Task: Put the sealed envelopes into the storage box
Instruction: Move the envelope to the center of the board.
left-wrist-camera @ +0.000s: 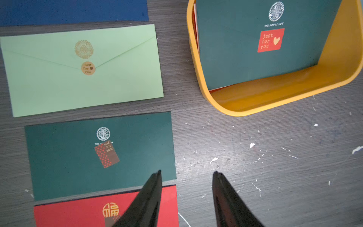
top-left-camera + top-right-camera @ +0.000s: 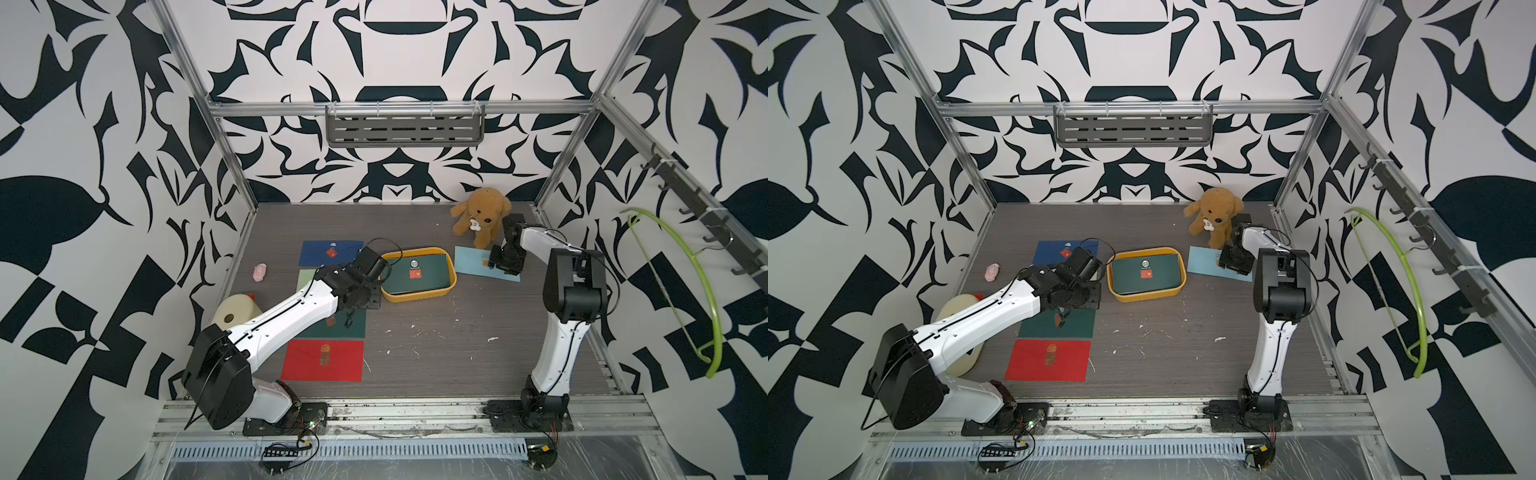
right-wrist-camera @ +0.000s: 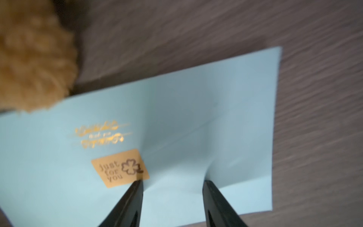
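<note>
The mustard-yellow storage box (image 2: 419, 296) sits mid-table with a dark green envelope (image 2: 417, 274) on top inside it. Left of the box lie navy (image 2: 320, 253), light green (image 1: 59, 78), dark green (image 1: 68, 157) and red (image 2: 324, 360) envelopes. My left gripper (image 1: 187, 172) hovers open and empty over the dark green envelope's corner nearest the box. A light blue envelope (image 3: 176, 127) lies right of the box. My right gripper (image 3: 173, 181) presses both fingertips on it, jaws apart, and the paper humps up between them.
A brown teddy bear (image 2: 482, 216) stands just behind the light blue envelope, close to the right wrist. A small pink object (image 2: 260, 272) and a cream container (image 2: 235, 313) lie near the left wall. A green hanger (image 2: 702, 291) hangs on the right wall.
</note>
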